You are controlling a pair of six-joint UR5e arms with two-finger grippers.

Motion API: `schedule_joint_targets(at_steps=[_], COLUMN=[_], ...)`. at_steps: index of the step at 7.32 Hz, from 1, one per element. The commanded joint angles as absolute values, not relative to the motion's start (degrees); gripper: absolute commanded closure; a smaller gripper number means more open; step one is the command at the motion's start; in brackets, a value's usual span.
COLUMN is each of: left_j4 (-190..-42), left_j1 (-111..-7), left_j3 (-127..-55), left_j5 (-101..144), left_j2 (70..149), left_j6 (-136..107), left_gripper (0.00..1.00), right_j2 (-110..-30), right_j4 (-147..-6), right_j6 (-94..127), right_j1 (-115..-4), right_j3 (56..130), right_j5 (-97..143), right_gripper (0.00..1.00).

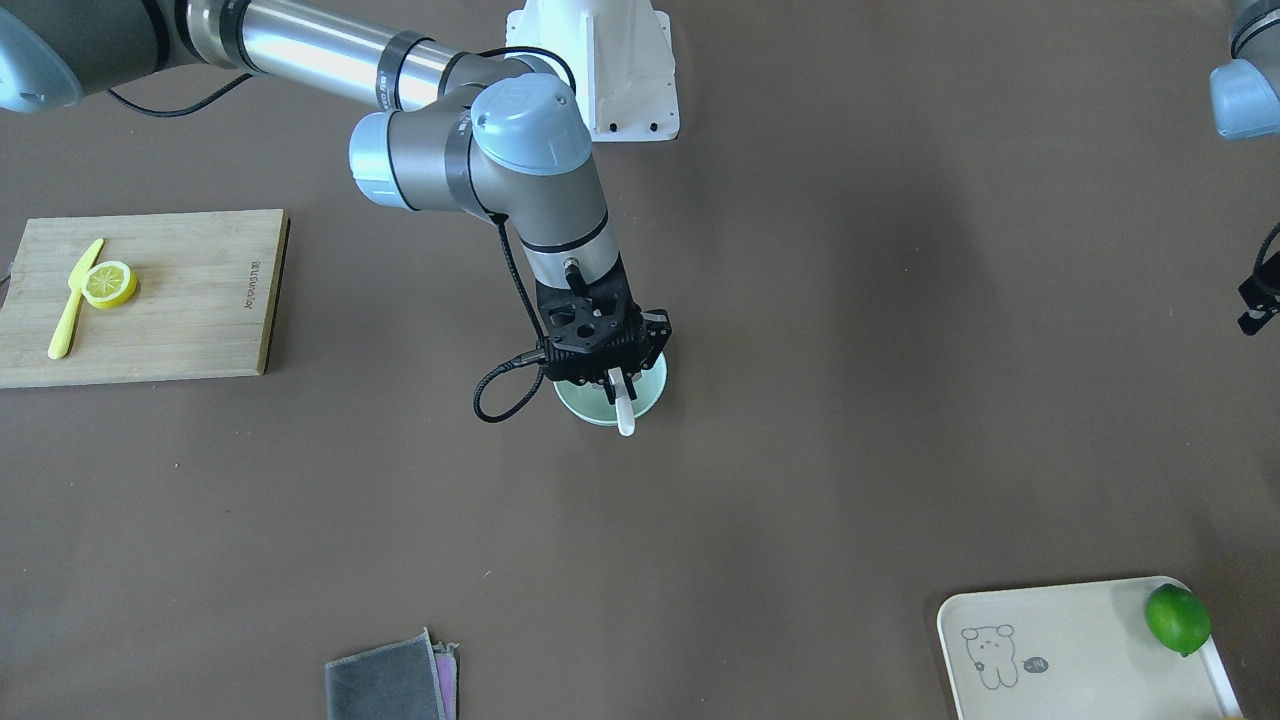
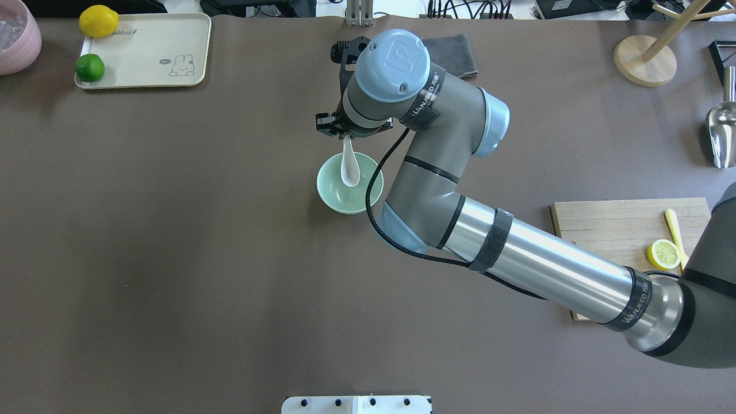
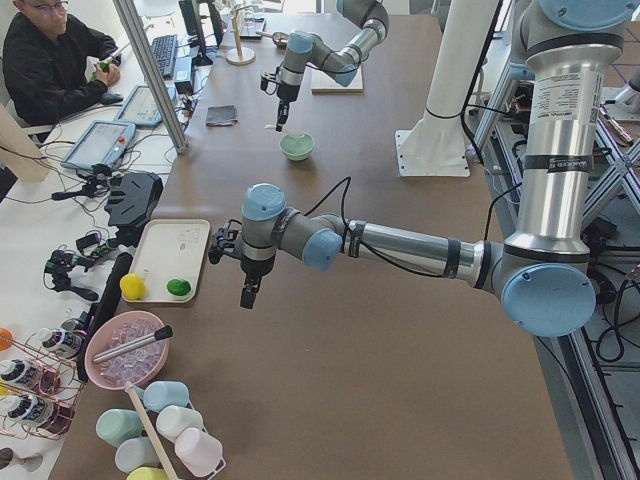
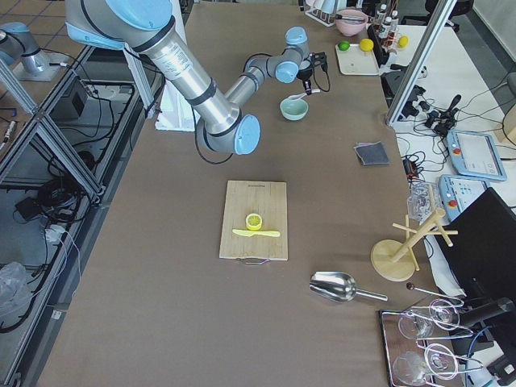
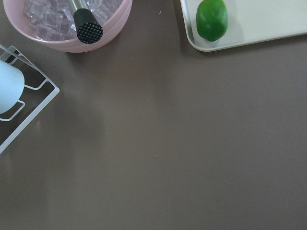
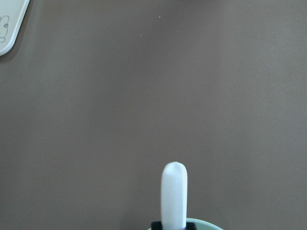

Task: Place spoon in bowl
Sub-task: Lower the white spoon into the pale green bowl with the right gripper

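Note:
The pale mint-green bowl [image 2: 345, 194] stands mid-table; it also shows in the front view [image 1: 596, 408]. My right gripper [image 2: 347, 133] hangs over the bowl's far rim, shut on the handle of the white spoon [image 2: 349, 168]. The spoon's scoop hangs over the inside of the bowl, and I cannot tell if it touches. In the front view the spoon's handle [image 1: 625, 412] sticks out past the gripper [image 1: 614, 378]. The right wrist view shows the handle end [image 6: 173, 194] above the bowl's rim [image 6: 207, 224]. My left gripper [image 3: 248, 293] hovers over the table near the tray; I cannot tell if it is open or shut.
A wooden cutting board [image 2: 615, 224] with a lemon slice [image 2: 663, 253] and a yellow knife [image 2: 674, 229] lies right. A cream tray [image 2: 144, 52] with a lime [image 2: 89, 67] and a lemon [image 2: 98, 20] is far left. A grey cloth [image 2: 454, 53] lies behind the right arm.

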State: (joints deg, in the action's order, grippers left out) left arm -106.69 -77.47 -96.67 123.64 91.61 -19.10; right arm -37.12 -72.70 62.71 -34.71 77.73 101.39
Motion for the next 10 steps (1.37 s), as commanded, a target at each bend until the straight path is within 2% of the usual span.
schedule_joint_targets(at_steps=[1,4,5,6,8,10], left_j4=[-106.61,-106.70,-106.79,-106.96,-107.05,-107.05], left_j1=[-77.34,-77.34,-77.34,-77.34,-77.43,-77.87], left_j3=[-96.15,-95.98,-96.06,-96.06,-96.07,-96.41], left_j5=[123.49,123.40,123.49,123.57,123.58,123.92], left_j2=[92.11,92.20,92.11,92.11,91.85,91.58], left_j6=[-19.07,-19.07,-19.07,-19.16,-19.07,-19.07], left_gripper=[0.02,0.02,0.02,0.02,0.02,0.02], right_j2=[-37.09,-37.44,-37.53,-37.36,-36.92,-38.75], right_j4=[-72.42,-72.42,-72.51,-72.42,-72.77,-75.21], right_j6=[62.93,62.93,62.93,63.45,63.72,62.49], right_j1=[-33.14,-32.87,-32.96,-32.87,-33.39,-38.47], right_j3=[75.94,75.06,74.97,74.80,76.19,81.18], right_j5=[99.93,99.84,99.41,98.62,101.14,110.35], right_gripper=[1.00,1.00,0.40,0.00,0.00,0.00])
